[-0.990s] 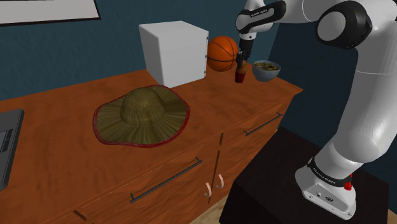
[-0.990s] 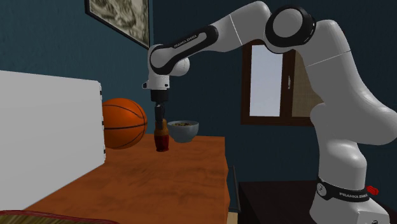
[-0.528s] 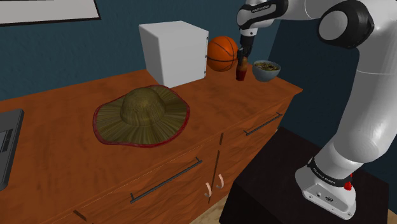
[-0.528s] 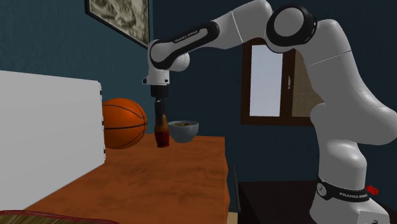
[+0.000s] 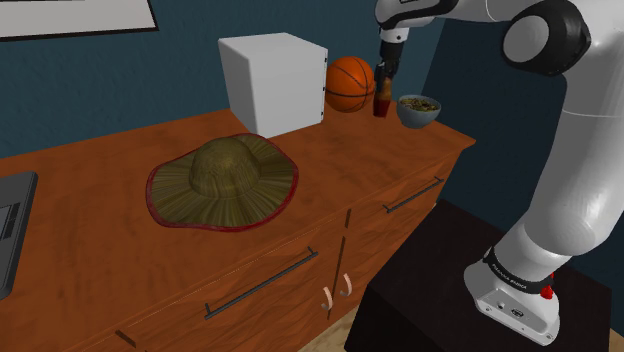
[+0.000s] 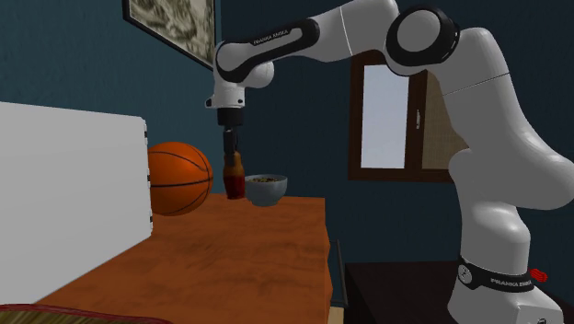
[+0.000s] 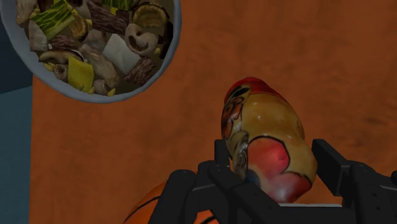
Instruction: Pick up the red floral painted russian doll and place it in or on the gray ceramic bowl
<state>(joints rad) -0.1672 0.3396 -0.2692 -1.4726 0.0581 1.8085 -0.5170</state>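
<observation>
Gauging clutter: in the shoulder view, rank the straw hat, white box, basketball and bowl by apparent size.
1. straw hat
2. white box
3. basketball
4. bowl
The hat lies nearest the camera, which flatters it.

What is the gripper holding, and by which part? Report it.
The gripper holds the red painted doll, clasped between the fingers at its upper end, from above.

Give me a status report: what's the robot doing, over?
Claw shut on doll. Bowl just beside it, already full of food. Basketball nearby, nothing between doll and bowl.
</observation>
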